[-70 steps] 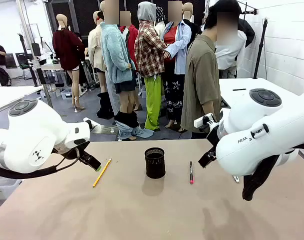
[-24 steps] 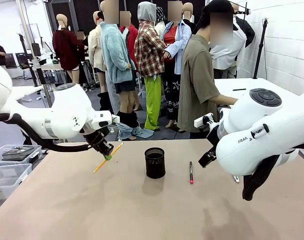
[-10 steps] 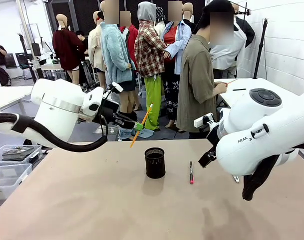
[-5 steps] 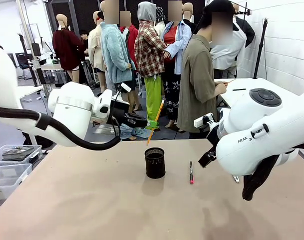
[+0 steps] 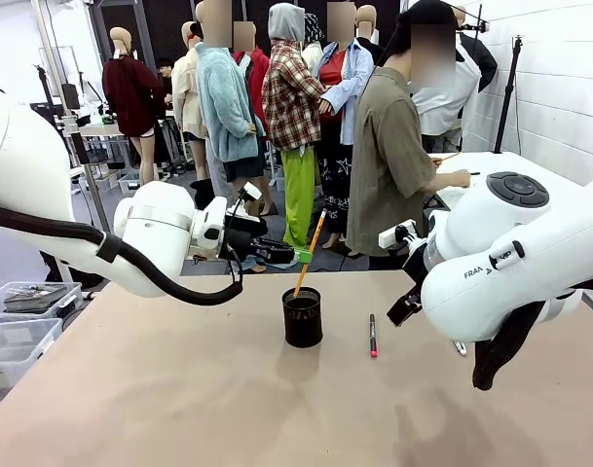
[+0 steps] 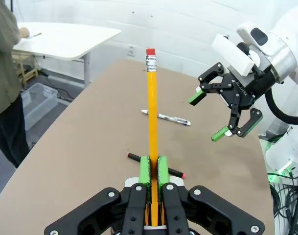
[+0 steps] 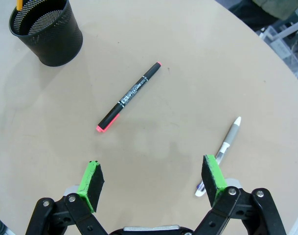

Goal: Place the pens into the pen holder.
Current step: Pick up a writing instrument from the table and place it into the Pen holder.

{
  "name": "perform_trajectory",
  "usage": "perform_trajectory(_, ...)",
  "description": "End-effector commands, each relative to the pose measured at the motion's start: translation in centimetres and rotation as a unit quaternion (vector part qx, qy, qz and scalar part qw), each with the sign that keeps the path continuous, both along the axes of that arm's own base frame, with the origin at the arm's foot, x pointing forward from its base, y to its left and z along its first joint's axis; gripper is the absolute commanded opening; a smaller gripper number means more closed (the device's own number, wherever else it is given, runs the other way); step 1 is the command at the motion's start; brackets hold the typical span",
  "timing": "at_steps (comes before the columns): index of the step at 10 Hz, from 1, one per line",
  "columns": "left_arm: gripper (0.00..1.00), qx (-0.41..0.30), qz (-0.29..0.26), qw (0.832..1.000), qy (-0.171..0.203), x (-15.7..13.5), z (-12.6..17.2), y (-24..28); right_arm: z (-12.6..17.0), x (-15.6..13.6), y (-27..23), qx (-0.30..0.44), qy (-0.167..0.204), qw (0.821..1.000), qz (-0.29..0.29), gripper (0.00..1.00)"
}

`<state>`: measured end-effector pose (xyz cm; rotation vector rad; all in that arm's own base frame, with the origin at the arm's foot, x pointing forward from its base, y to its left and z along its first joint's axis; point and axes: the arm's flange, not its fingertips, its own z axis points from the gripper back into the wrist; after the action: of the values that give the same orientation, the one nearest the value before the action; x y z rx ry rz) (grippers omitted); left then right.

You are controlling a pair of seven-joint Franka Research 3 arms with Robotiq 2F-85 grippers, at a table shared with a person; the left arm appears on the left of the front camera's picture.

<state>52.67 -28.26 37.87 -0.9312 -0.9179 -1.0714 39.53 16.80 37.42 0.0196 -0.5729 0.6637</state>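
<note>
Now we're right over the target. Our left gripper [image 5: 298, 256] is clenched on the yellow pencil [image 5: 315, 233], with the green pads [image 6: 144, 170] pinching it around mid-shaft and the eraser end up. The pencil's long axis runs steeply, with the top leaning a little toward our right in the front view. Its lower end sits at the mouth of the pen holder [image 5: 303, 321], and from the right wrist view we catch a sliver of yellow just inside the rim.

So the relation that counts is this: the holder is straight below the fingers and the pencil points down into it. We'd judge the next move to be a release, perhaps after a small dip. That lean could tap the rim on the way in.

Over on the other side, our right gripper [image 7: 152, 177] hangs with its fingers spread wide and nothing between them. The dark pen [image 7: 129, 96] with red ends lies flat on the table [image 5: 179, 389], between that gripper and the holder, slanting across its view. A silver pen [image 7: 222, 149] lies just beside one of its fingertips. The right arm is plainly the nearer one for both.

The count: three pens, one aloft at the cup and two loose on the table, and one holder.
</note>
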Motion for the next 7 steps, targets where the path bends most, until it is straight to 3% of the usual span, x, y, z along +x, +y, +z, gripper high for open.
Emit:
perform_trajectory(1,0.00,-0.030,-0.008,0.999,-0.032,-0.6,-0.9,-0.1,0.0,0.0,0.0,0.000,0.000,1.000,0.000,1.00)
perform_trajectory(2,0.00,-0.033,-0.013,0.999,-0.008,-0.5,-1.5,-0.2,0.0,0.0,0.0,0.000,0.000,1.000,0.000,1.00)
perform_trajectory(7,0.00,0.008,-0.008,0.999,-0.047,1.3,-5.0,0.0,0.0,0.0,0.0,0.000,0.000,1.000,0.000,1.00)
